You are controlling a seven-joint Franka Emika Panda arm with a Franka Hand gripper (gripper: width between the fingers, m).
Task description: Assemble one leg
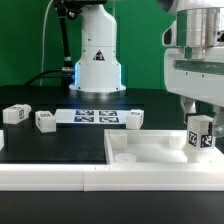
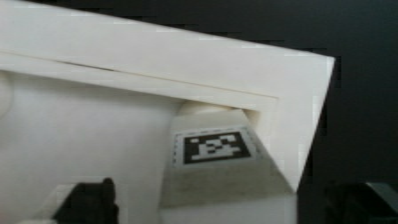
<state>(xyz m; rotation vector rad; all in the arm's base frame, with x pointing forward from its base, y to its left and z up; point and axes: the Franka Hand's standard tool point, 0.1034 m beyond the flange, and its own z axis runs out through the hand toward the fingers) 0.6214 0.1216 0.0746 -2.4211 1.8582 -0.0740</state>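
Exterior view: fingers [image 1: 201,137] open around the leg [image 1: 201,138] upright over the white tray-like piece [image 1: 150,150], at its corner on the exterior view's right. Wrist view: tagged leg [image 2: 221,150] against that piece's raised rim [image 2: 178,85], between the fingers [image 2: 89,200]

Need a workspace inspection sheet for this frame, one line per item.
Surface: black table.
Job's things: leg upright at the white tray piece, at the exterior view's right; its tag shows in the wrist view.
Clutter: three loose tagged blocks; marker board.
End effector: end effector over the leg; fingers open around it.
Cables: black cables behind the arm base.
Surroundings: green backdrop.
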